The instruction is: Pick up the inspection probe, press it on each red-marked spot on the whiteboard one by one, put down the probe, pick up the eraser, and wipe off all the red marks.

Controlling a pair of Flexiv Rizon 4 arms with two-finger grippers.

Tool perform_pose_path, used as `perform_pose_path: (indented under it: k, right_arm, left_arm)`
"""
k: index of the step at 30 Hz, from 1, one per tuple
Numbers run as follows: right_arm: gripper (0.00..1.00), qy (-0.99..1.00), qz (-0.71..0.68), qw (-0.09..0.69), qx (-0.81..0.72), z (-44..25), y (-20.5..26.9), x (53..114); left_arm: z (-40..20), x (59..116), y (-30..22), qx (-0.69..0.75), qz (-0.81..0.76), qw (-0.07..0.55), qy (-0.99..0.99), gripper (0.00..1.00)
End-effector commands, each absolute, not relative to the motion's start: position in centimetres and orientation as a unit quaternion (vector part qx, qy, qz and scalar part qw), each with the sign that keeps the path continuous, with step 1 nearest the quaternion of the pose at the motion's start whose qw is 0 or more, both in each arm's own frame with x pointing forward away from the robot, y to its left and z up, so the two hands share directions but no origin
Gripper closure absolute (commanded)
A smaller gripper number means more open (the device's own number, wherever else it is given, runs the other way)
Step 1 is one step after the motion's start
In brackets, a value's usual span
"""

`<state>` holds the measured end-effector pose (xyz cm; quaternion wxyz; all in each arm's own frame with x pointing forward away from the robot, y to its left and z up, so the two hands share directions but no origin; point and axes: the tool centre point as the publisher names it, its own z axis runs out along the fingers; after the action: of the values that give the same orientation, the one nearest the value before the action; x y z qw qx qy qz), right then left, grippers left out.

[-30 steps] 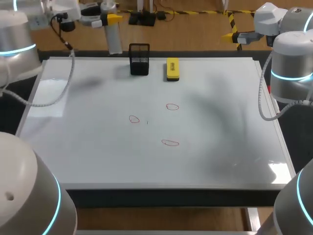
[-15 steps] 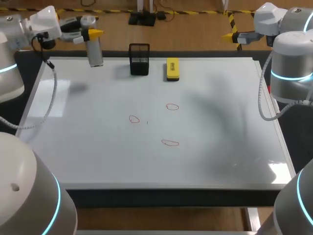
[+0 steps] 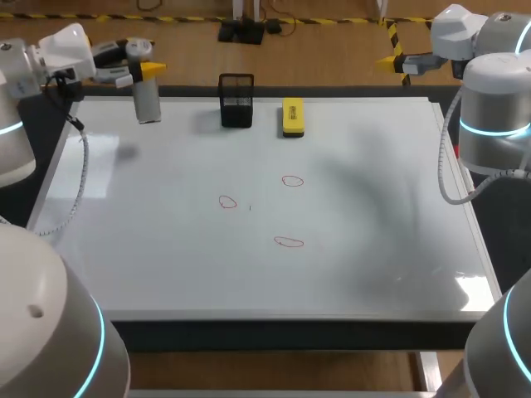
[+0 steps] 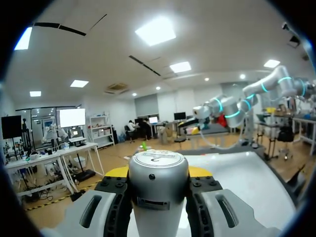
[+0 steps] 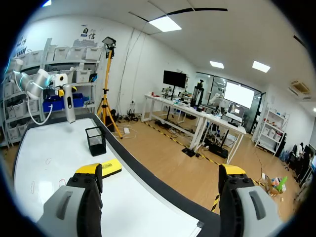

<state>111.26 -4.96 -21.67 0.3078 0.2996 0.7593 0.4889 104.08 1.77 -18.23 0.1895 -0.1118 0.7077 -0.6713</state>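
Note:
The inspection probe (image 3: 147,99), a silver cylinder, hangs upright over the whiteboard's (image 3: 373,207) far left corner. My left gripper (image 3: 145,68) is shut on its upper part. In the left wrist view the probe (image 4: 158,192) sits clamped between the fingers of the left gripper (image 4: 158,173). Three red marks (image 3: 228,202) (image 3: 292,181) (image 3: 289,242) lie near the board's middle. The yellow eraser (image 3: 292,116) rests at the far edge. My right gripper (image 3: 388,60) hangs beyond the far right corner; the right wrist view shows the right gripper (image 5: 160,170) open and empty.
A black mesh holder (image 3: 236,101) stands at the far edge, just left of the eraser. From the right wrist, the holder (image 5: 95,140) and eraser (image 5: 106,168) lie ahead, with the probe (image 5: 70,102) further off.
My left arm has carried the probe leftward, from beside the black holder to the far left corner. The right arm has not moved.

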Motion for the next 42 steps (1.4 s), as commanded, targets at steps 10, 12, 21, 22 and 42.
perform_pose_path:
  k: [10, 12, 21, 22, 42]
  right_arm:
    - [0.00, 0.776, 0.485, 0.284, 0.285, -21.9, -4.2, 113.2]
    - [0.00, 0.795, 0.476, 0.266, 0.266, -22.4, -3.3, 114.3]
    - [0.00, 0.921, 0.350, 0.146, 0.088, -25.7, 2.1, 116.9]
    - [0.00, 0.931, 0.333, 0.134, 0.069, -26.1, 2.6, 117.1]
    - [0.00, 0.968, 0.098, 0.043, -0.228, -31.3, 9.7, 118.1]
  left_arm:
    - [-17.9, 103.6, 1.7, -0.121, -0.668, 0.199, 0.707, 1.00]
    - [-17.9, 103.6, 1.7, -0.121, -0.668, 0.199, 0.707, 1.00]
    - [-17.9, 103.6, 1.7, -0.121, -0.668, 0.199, 0.707, 1.00]
    - [-17.9, 103.6, 1.7, -0.121, -0.668, 0.199, 0.707, 1.00]
    - [-17.9, 103.6, 1.7, -0.121, -0.668, 0.199, 0.707, 1.00]
